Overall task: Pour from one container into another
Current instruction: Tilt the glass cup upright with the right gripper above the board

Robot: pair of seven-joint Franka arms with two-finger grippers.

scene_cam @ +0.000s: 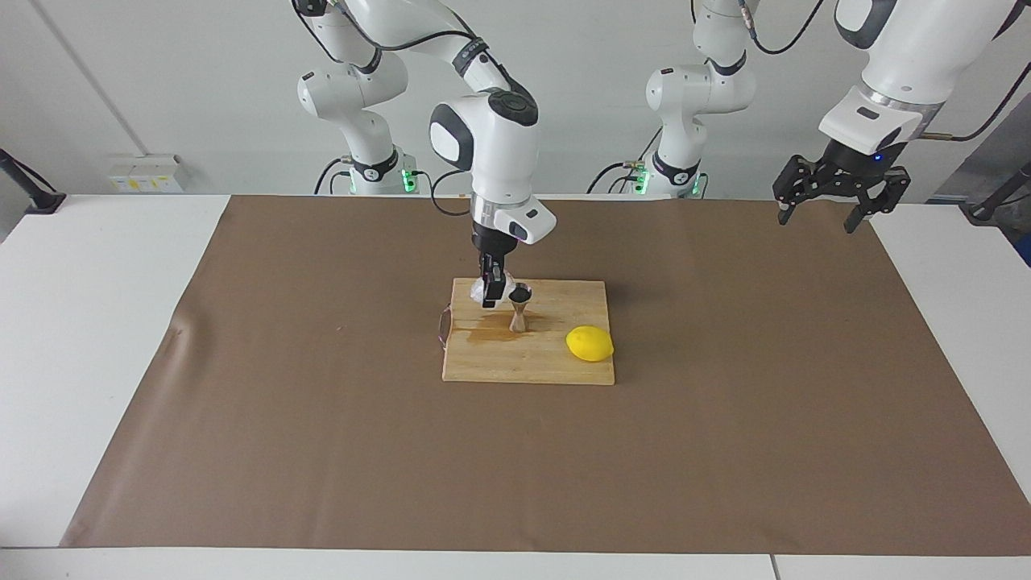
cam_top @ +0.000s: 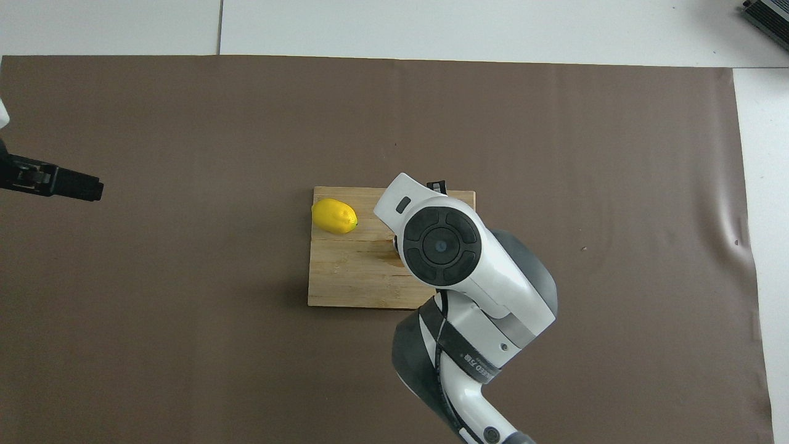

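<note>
Progress: pouring seems underway or just finished; a wet stain darkens the cutting board (scene_cam: 556, 354) around the jigger (scene_cam: 519, 310).
Right pincer (scene_cam: 493, 288): clamped on the cup (scene_cam: 486, 292), held beside the jigger's rim.
Contents: hidden in both.
Left pincer (scene_cam: 820, 211): waits, spread wide, well apart from the board.
Lemon (scene_cam: 590, 343): on the board near the jigger.

Cutting board (scene_cam: 527, 354) is pale matt wood with visible grain and a darker wet-looking stain around the jigger (scene_cam: 519, 310), which reads as shiny smooth metal; the cup (scene_cam: 486, 290) is translucent whitish plastic with crinkly walls, clamped by the right gripper (scene_cam: 494, 283) in matt black. Lemon (scene_cam: 590, 343) at frame centre has a yellow, faintly dimpled, low-sheen skin. The brown sheet (scene_cam: 322, 403) looks like matt paper, rippled at its edges, on a smooth white table (scene_cam: 80, 322); both arms have glossy white plastic shells, and the left gripper (scene_cam: 830, 201) at upper right is matt black.
</note>
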